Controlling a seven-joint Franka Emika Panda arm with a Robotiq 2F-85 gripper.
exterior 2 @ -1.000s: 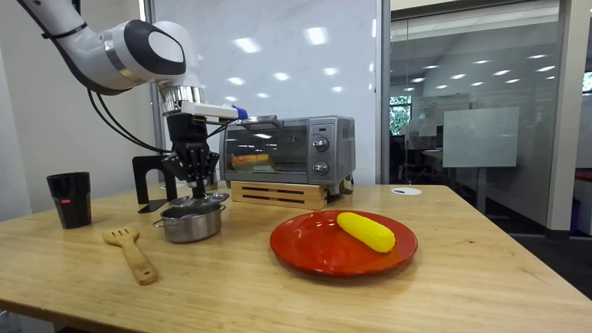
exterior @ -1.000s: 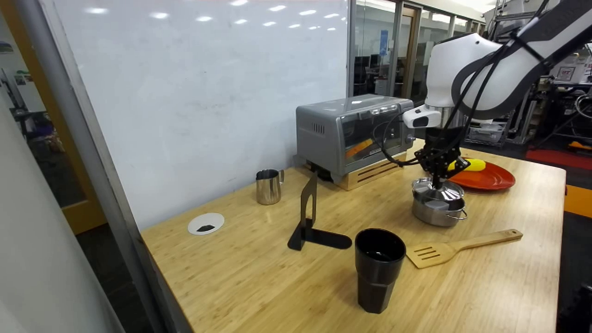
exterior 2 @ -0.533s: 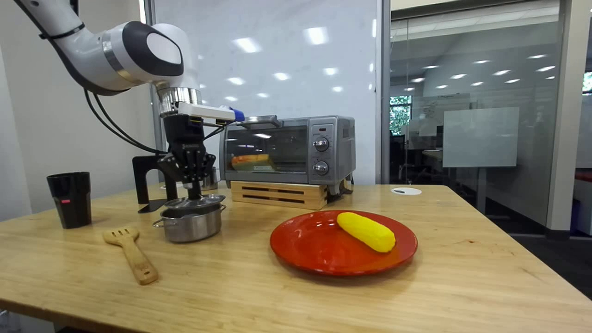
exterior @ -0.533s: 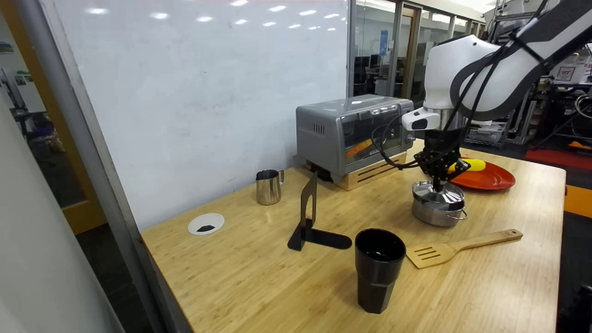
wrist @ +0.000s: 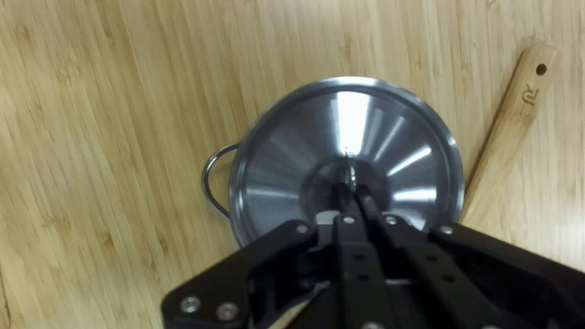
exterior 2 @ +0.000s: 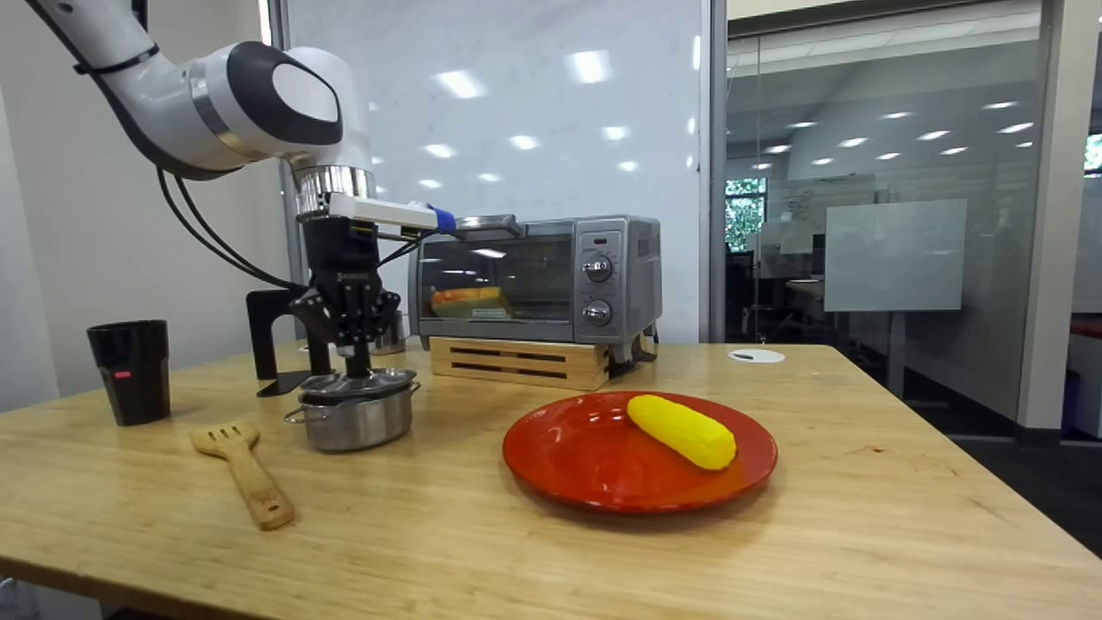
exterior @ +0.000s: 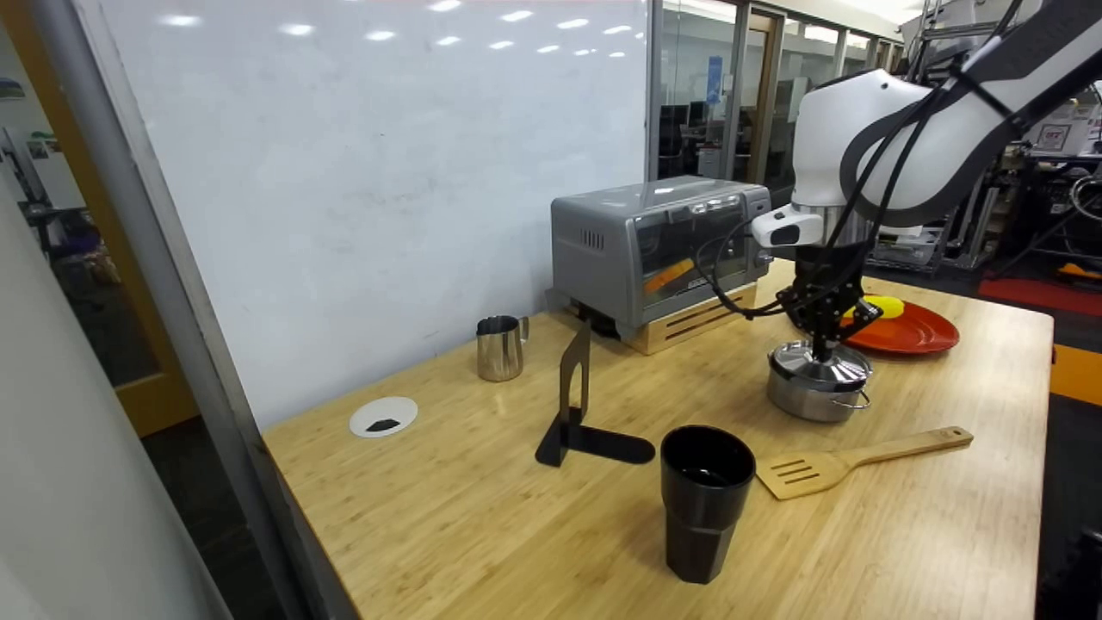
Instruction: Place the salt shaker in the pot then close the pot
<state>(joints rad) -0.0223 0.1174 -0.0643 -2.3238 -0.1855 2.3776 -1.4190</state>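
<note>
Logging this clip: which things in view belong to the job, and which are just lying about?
Belong to the job:
gripper
lid
pot
salt shaker (not visible)

Just lying about:
red plate
yellow object
wooden spatula
black tumbler
steel cup
toaster oven
black stand

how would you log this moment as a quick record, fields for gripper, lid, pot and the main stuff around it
gripper: closed on the handle of the lid
lid: over the pot; whether fully seated, cannot tell
pot: steel, on the table beside the spatula
salt shaker: not visible in any view
spatula: wooden, lying flat
red plate: holds a yellow item
toaster oven: on a wooden stand
black tumbler: upright
steel cup: upright
</note>
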